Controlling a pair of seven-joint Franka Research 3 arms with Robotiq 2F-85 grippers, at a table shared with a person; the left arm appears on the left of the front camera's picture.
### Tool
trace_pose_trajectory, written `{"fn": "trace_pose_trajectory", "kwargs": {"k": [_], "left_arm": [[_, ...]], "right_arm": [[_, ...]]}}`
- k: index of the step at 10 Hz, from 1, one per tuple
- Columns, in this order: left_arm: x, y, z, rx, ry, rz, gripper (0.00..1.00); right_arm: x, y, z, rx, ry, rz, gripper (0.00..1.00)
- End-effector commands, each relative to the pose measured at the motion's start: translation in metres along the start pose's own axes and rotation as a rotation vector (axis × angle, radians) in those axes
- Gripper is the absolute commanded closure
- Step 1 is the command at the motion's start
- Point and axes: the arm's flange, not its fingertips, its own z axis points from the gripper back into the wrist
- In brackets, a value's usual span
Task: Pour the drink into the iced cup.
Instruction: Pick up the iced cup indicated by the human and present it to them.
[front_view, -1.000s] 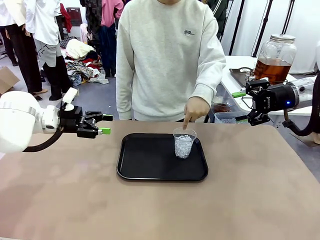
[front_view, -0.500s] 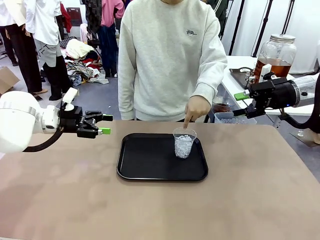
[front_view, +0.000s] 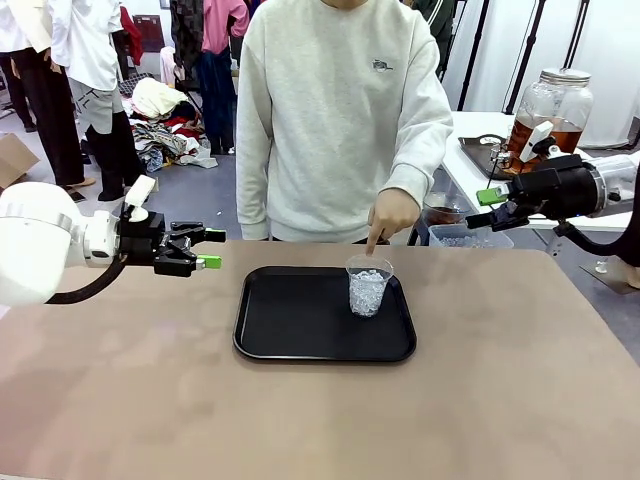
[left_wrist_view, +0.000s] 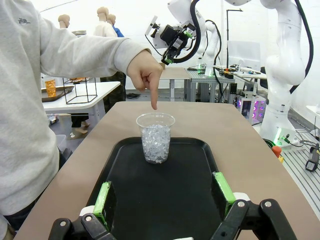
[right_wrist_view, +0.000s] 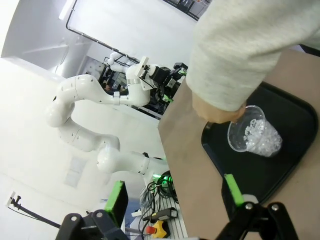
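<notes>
On tray (front_view: 300, 345), cup (front_view: 369, 287) below pointing hand (front_view: 392, 213); left gripper (front_view: 213, 249), right gripper (front_view: 485, 210) wide, empty. Risk: far-right jar (front_view: 552, 115) rounded, heavy; may slip, spill.

Front faces person (front_view: 340, 120); both wrists share iced cup (front_view: 369, 288).

— Where does the tray sit?
— The tray (front_view: 290, 325) lies mid-surface (front_view: 500, 390), with the iced cup (front_view: 368, 290) standing in its far right part.
— And the person's hand?
— The hand (front_view: 392, 213) hangs just above and behind the cup, one finger pointing down at the rim.
— The pincers?
— The left pincer (front_view: 212, 249) hovers left of the tray. The right pincer (front_view: 482, 210) is past the surface's far right corner, before the jar (front_view: 556, 95) holding the drink (front_view: 568, 135) on a side table (front_view: 470, 125).
</notes>
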Motion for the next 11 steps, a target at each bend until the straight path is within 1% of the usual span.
{"fn": "trace_pose_trajectory", "kwargs": {"k": [1, 3, 4, 5, 6, 7, 8, 9, 10, 11], "left_arm": [[0.002, 0.0, -0.001, 0.002, 0.0, 0.002, 0.0], [0.002, 0.0, -0.001, 0.002, 0.0, 0.002, 0.0], [0.002, 0.0, -0.001, 0.002, 0.0, 0.002, 0.0], [0.002, 0.0, -0.001, 0.002, 0.0, 0.002, 0.0], [0.002, 0.0, -0.001, 0.002, 0.0, 0.002, 0.0], [0.002, 0.0, -0.001, 0.002, 0.0, 0.002, 0.0], [0.002, 0.0, -0.001, 0.002, 0.0, 0.002, 0.0], [0.002, 0.0, -0.001, 0.002, 0.0, 0.002, 0.0], [0.002, 0.0, -0.001, 0.002, 0.0, 0.002, 0.0], [0.002, 0.0, -0.001, 0.002, 0.0, 0.002, 0.0]], "right_arm": [[0.004, 0.001, -0.002, -0.021, -0.007, 0.027, 0.0], [0.004, 0.001, -0.002, -0.021, -0.007, 0.027, 0.0], [0.001, 0.0, -0.001, -0.007, 0.0, 0.005, 0.0], [0.001, -0.003, -0.007, -0.023, -0.035, 0.138, 0.0], [-0.004, -0.009, -0.011, -0.009, -0.04, 0.262, 0.0], [-0.01, -0.018, -0.015, -0.023, -0.042, 0.388, 0.0], [-0.017, -0.03, -0.021, -0.07, -0.071, 0.51, 0.0], [-0.023, -0.041, -0.029, -0.107, -0.071, 0.615, 0.0], [-0.029, -0.05, -0.036, -0.139, -0.075, 0.701, 0.0], [-0.033, -0.059, -0.042, -0.184, -0.11, 0.778, 0.0]]}}
